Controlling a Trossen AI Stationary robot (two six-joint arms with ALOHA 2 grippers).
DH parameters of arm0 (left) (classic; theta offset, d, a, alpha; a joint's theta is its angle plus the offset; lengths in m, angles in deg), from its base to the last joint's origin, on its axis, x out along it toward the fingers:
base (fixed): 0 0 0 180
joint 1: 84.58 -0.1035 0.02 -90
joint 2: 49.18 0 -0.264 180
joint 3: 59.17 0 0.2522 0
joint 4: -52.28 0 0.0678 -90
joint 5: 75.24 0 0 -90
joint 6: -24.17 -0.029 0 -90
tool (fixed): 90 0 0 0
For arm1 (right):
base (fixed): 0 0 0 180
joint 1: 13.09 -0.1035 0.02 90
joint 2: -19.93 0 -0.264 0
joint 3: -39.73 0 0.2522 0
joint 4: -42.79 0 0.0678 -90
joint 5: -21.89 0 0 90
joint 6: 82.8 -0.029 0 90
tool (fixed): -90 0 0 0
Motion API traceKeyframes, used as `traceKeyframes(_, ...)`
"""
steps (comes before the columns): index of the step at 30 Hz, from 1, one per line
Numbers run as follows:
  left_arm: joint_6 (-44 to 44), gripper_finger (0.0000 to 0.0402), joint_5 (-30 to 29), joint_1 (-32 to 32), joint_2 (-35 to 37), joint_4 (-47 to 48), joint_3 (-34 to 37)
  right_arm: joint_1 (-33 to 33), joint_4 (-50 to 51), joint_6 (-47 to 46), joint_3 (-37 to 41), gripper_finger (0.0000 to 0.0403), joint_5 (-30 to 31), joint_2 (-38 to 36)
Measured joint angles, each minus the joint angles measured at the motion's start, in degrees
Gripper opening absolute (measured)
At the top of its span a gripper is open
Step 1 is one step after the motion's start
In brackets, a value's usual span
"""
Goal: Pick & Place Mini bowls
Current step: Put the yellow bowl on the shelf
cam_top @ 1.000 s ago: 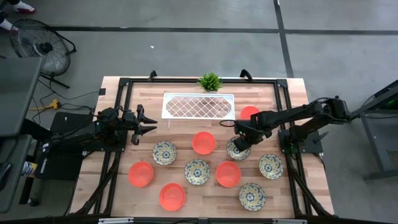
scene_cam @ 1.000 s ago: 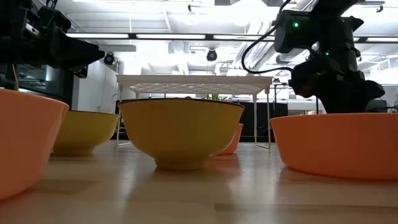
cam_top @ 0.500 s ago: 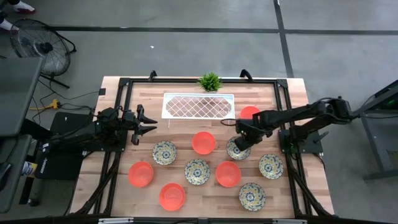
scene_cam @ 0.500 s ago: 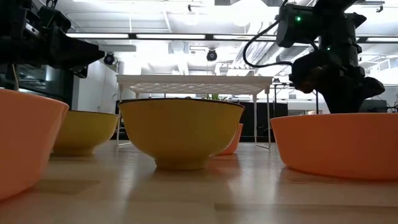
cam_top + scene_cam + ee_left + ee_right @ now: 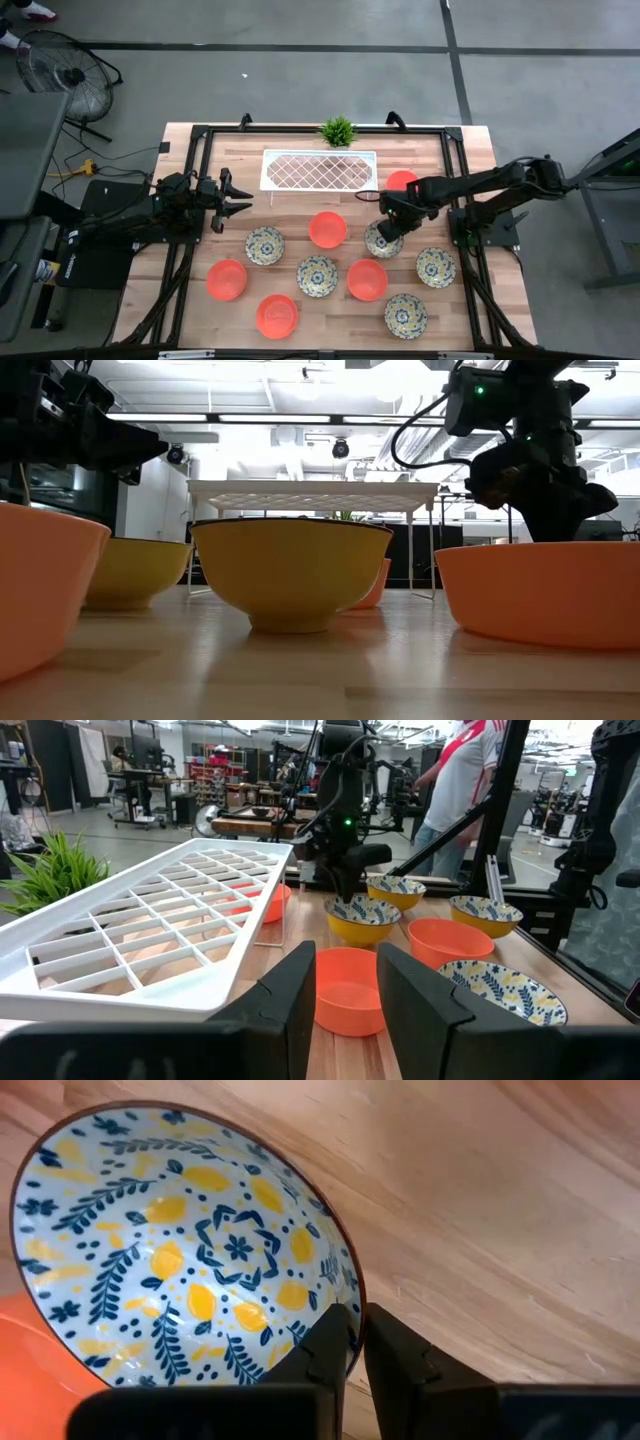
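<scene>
Ten mini bowls stand on their bases on the wooden table. Five are orange, among them one [image 5: 327,229] at mid-table and one [image 5: 402,181] beside the tray. Five are floral, such as those at the left [image 5: 265,245] and right [image 5: 435,267]. My right gripper [image 5: 383,228] is down on another floral bowl [image 5: 380,242], shut on its rim. My left gripper [image 5: 243,201] hangs open above bare table at the left, clear of every bowl; its fingers [image 5: 290,1010] frame the scene in the left wrist view. My right gripper [image 5: 357,1345] holds the floral bowl by its rim [image 5: 352,1302], one finger [image 5: 328,1342] inside the bowl and the other outside. The fingers come from above, pointing down. The bowl sits upright with its base on the table.
A white lattice tray [image 5: 318,169] on legs stands at the far side, with a small green plant [image 5: 338,131] behind it. An orange bowl [image 5: 367,279] and a floral bowl [image 5: 317,276] lie close to the held one. A black frame [image 5: 195,135] borders the table.
My right arm has shifted a little over the floral bowl and then kept still. The bowl stands where it was.
</scene>
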Motion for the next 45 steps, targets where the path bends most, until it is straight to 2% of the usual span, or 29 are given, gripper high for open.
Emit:
traceKeyframes(4, -0.02, 0.0106, 0.09, 0.0, -0.02, 0.0, 0.0, 0.0, -0.17, 0.02, -0.08, 0.0006, -0.83, -0.08)
traceKeyframes(13, -0.02, 0.0106, 0.2, 0.0, 0.0, 0.0, 0.0, -0.02, 0.0, -0.26, -0.09, 0.0002, -0.88, -1.74)
traceKeyframes(30, -0.01, 0.0106, 0.15, 0.0, 0.01, 0.0, 0.0, 0.02, 1.6, -4.94, -0.27, 0.0, 1.24, -20.11)
traceKeyframes(37, -0.02, 0.0106, 0.13, 0.0, 0.01, 0.0, 0.0, 2.26, 5.45, 0.66, -10.38, 0.0, 4.01, -21.21)
traceKeyframes(41, -0.02, 0.0106, 0.13, 0.0, -0.01, 0.0, 0.0, 5.28, 9.7, 5.13, -19.02, 0.0, 5.94, -18.95)
traceKeyframes(45, -0.02, 0.0106, 0.11, 0.0, -0.01, 0.0, 0.0, 9.3, 13.24, 10.42, -26.93, 0.0, 5.08, -14.99)
